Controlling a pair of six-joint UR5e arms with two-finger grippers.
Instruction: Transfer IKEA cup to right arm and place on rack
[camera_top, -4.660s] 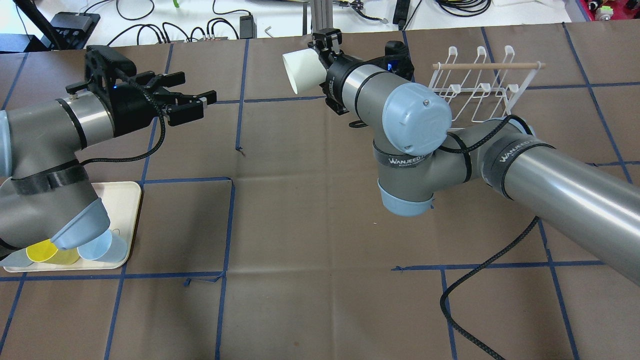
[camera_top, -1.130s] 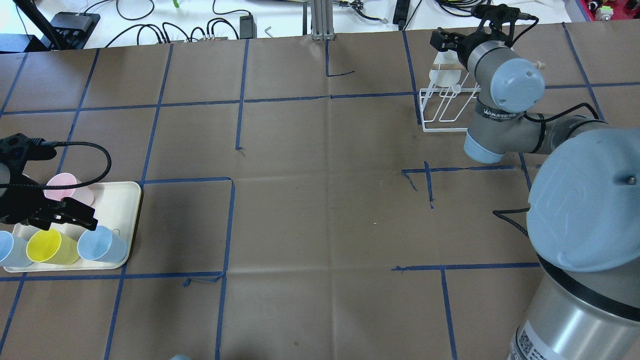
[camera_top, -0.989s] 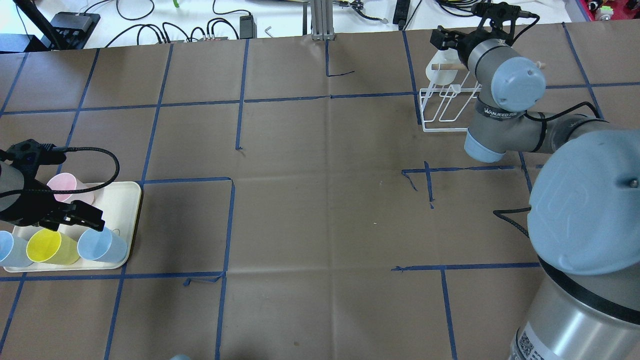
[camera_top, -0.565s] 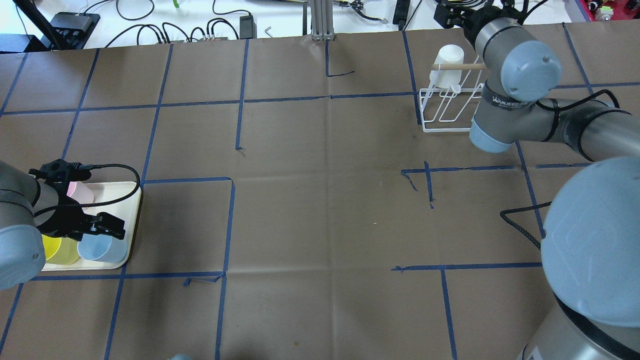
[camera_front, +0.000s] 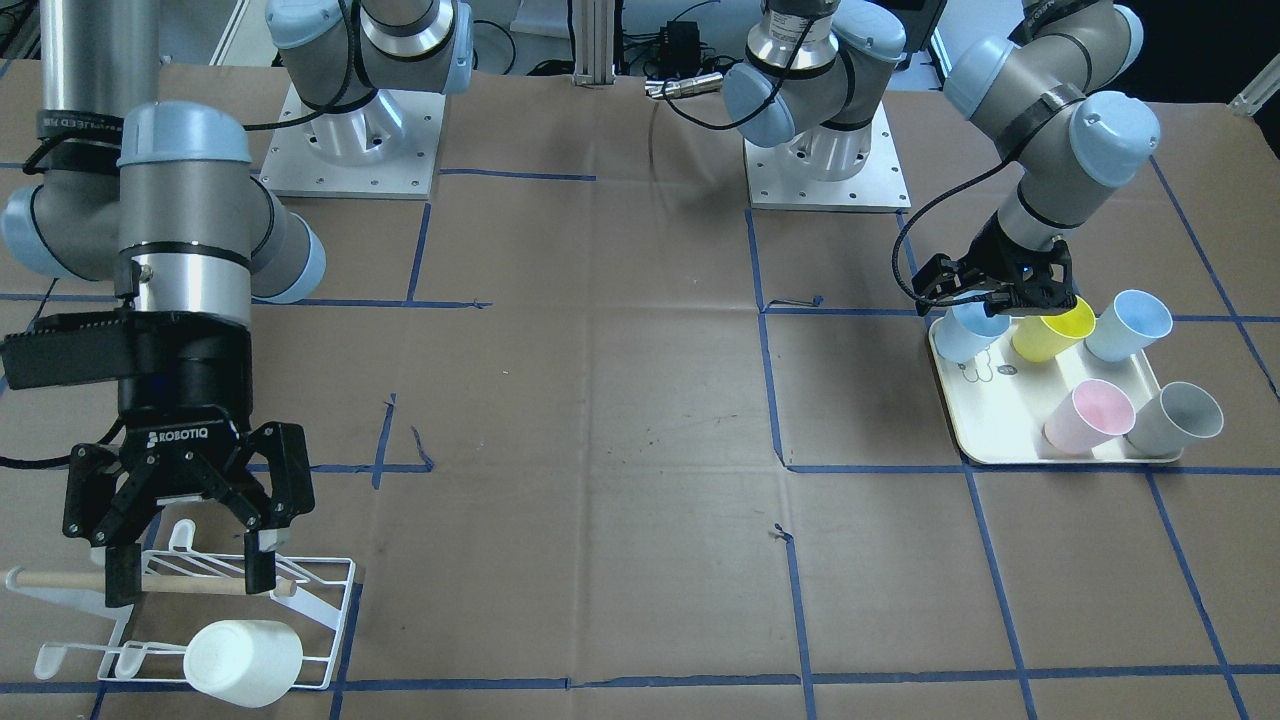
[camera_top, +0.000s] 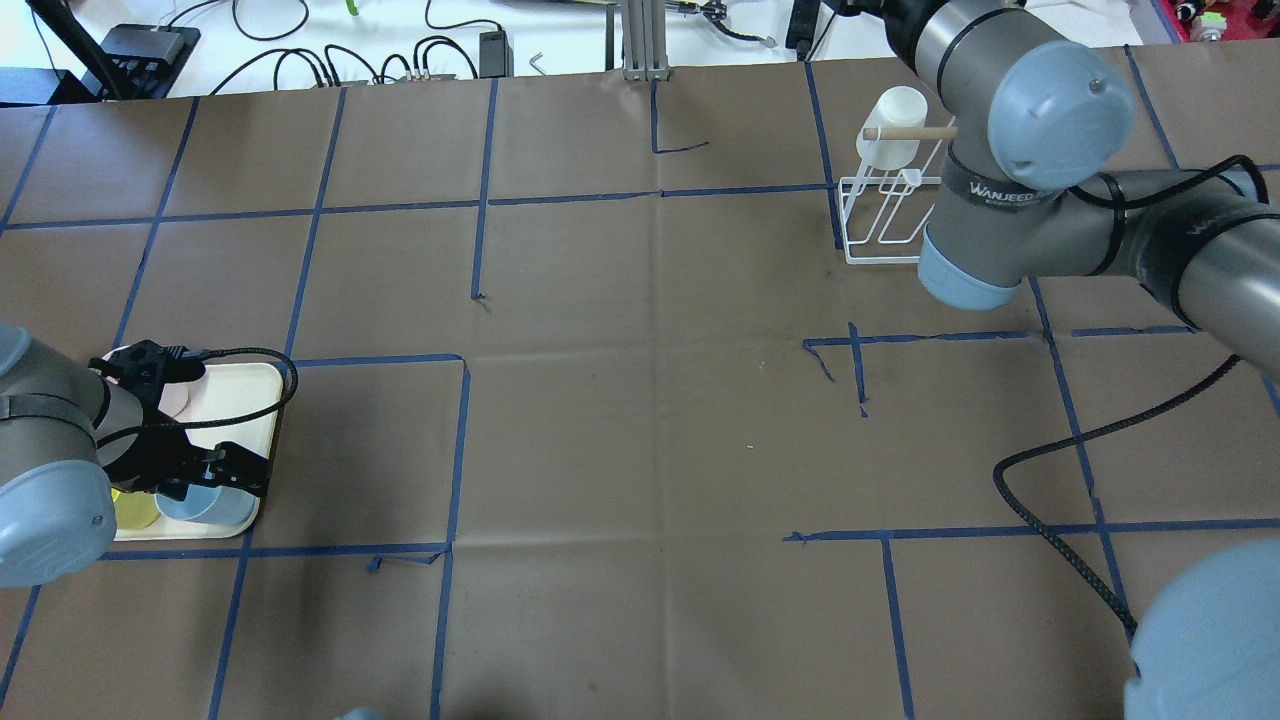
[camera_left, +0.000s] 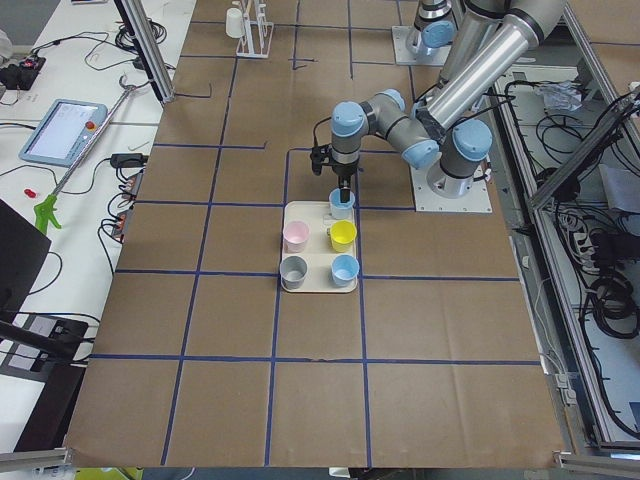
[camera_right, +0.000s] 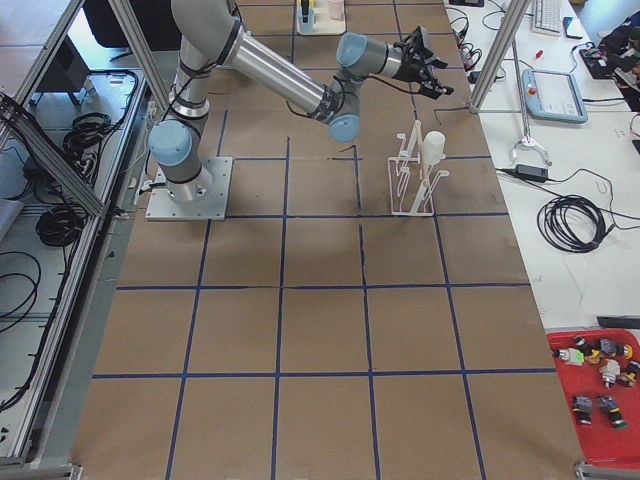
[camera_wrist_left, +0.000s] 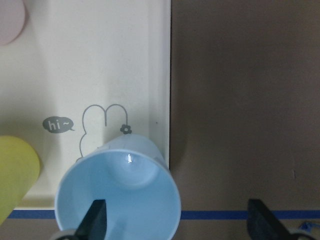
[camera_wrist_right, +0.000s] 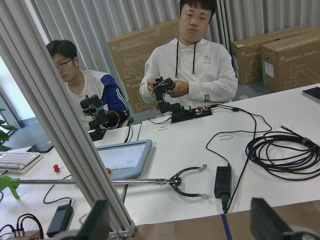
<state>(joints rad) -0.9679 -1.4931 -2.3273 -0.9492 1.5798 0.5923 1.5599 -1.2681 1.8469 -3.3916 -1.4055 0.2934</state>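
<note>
Brown paper tabletop (camera_front: 620, 400), smooth white cup (camera_front: 243, 655) on wire rack (camera_front: 160, 584); right fingers (camera_front: 122, 575) spread, left fingers (camera_wrist_left: 96, 222) spread

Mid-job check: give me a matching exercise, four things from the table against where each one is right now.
Things:
1. white cup
2. left gripper
3. right gripper
4. pink cup

Places:
A. open and empty, by the rack
B. on the tray, beside the grey cup
C. sitting on the rack, free of both grippers
D. open at the tray's corner, with one finger inside the blue cup and the other outside it

Pairs: 1-C, 2-D, 3-A, 4-B
</note>
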